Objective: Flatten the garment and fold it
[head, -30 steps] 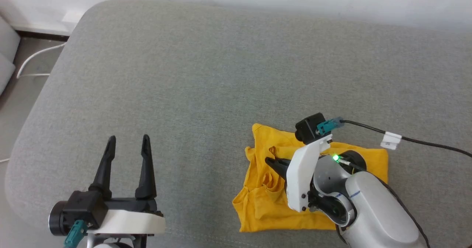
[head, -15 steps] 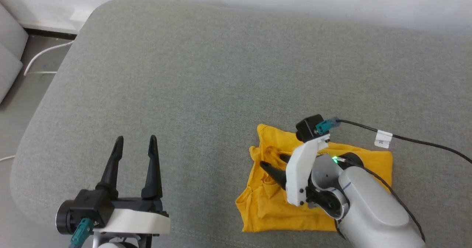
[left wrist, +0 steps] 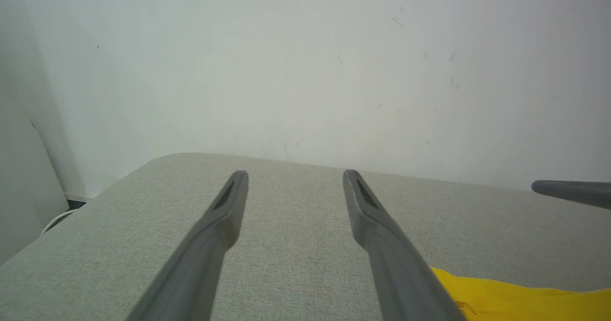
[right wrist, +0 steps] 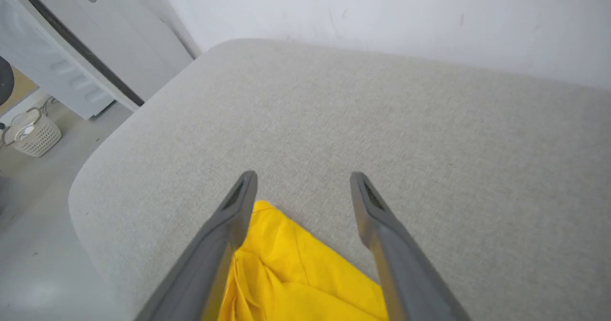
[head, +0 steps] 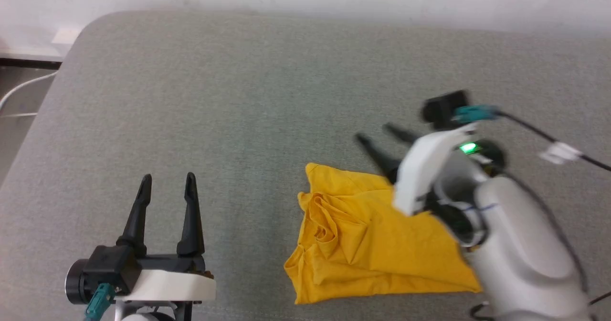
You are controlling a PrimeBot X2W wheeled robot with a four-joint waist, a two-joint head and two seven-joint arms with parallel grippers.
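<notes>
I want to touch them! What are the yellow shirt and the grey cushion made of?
Shirt: looks like thin, soft matte cloth, maybe cotton; it creases and bunches. Cushion: seems woven grey upholstery fabric, matte; a fine weave shows.

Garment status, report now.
Left gripper open, idle, beside the garment. Right gripper open, empty, over its far edge. Garment folded, rumpled along its left side, on grey cushion. No obstruction seen.
</notes>
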